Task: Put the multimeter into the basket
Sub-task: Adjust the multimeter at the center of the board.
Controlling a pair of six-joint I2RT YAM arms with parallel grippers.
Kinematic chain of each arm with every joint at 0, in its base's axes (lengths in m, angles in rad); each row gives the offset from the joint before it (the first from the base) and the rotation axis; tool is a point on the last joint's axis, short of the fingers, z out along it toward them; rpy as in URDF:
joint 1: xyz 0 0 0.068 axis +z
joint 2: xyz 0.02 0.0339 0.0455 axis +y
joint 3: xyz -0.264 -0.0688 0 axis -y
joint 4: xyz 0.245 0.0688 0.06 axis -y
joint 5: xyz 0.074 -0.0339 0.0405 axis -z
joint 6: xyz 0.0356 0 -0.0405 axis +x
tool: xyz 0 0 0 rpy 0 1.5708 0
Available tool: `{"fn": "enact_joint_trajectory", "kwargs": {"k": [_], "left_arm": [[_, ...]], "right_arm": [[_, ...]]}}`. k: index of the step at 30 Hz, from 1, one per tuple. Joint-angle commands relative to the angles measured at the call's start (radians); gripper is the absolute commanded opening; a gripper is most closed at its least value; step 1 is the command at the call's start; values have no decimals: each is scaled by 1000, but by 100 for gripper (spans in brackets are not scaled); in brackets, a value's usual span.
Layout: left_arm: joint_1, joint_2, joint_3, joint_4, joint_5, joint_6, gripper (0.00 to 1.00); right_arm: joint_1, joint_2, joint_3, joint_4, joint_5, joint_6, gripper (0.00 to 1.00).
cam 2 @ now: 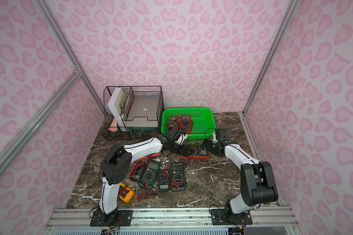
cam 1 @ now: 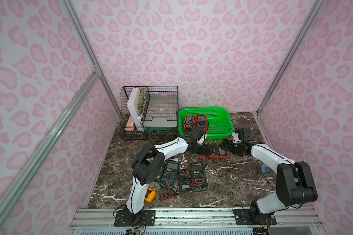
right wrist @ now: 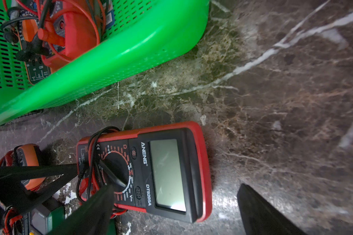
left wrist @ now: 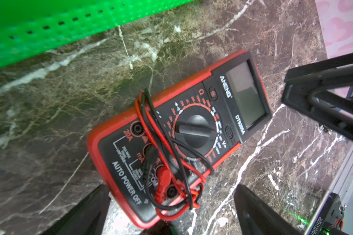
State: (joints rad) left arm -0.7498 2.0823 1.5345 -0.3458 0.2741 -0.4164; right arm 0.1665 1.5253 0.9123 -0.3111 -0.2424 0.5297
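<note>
Dark brown marble-patterned stone made up the table (cam 1: 232, 179), and it carried most of the work not yet done. At its far edge sat the bright green, shallow, perforated plastic basket (cam 1: 220, 122), which already held two orange-cased multimeters (cam 1: 196, 122) lying side by side with their cables. The part in hand, by my reading, was the flat red multimeter (cam 1: 216, 152) with a black face and a grey display. It lay face up on the table just in front of the basket's near wall, apart from it and not yet lifted. Three green-cased meters (cam 1: 183, 177) and a yellow meter (cam 1: 150, 195) lay nearer the arm bases, so more would probably follow.

The red multimeter's long axis ran across the table, roughly along the basket's near wall. Its display end pointed towards the right arm and its socket end towards the left arm.

The left hand (left wrist: 171, 188) was spread wide with its fingers on either side of the socket end, gripping nothing. The right hand (right wrist: 172, 190) was equally wide at the display end, also empty. Whether any finger touched the case could not be told.

Red and black test leads (left wrist: 167, 162) were looped loosely over the dial and sockets. I judged that grasping, lifting and placing all remained.
</note>
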Motion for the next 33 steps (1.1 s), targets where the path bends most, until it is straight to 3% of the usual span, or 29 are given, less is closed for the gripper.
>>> {"fn": "enact_joint_trajectory", "kwargs": {"k": [1,10,15,23,33], "left_arm": [[-11,9,10,-15,34,-2,98],[-92,-4,34,-52,62,17,98],[-138,-25,63,-96,-2,37,98],[-122,-23,106,-178,-175,122,99],[-42,70,188,-173,-169,193,99]], "right_arm": [[-7,-18,-5,1,-10,16,99],[-50,-61,-11,-23,-16,19,99],[-83,-88,-34,-28,-18,27,99],[-84,-130,-87,-25,-39,54,99],[-83,-161,-105,-52,-47,97,99]]}}
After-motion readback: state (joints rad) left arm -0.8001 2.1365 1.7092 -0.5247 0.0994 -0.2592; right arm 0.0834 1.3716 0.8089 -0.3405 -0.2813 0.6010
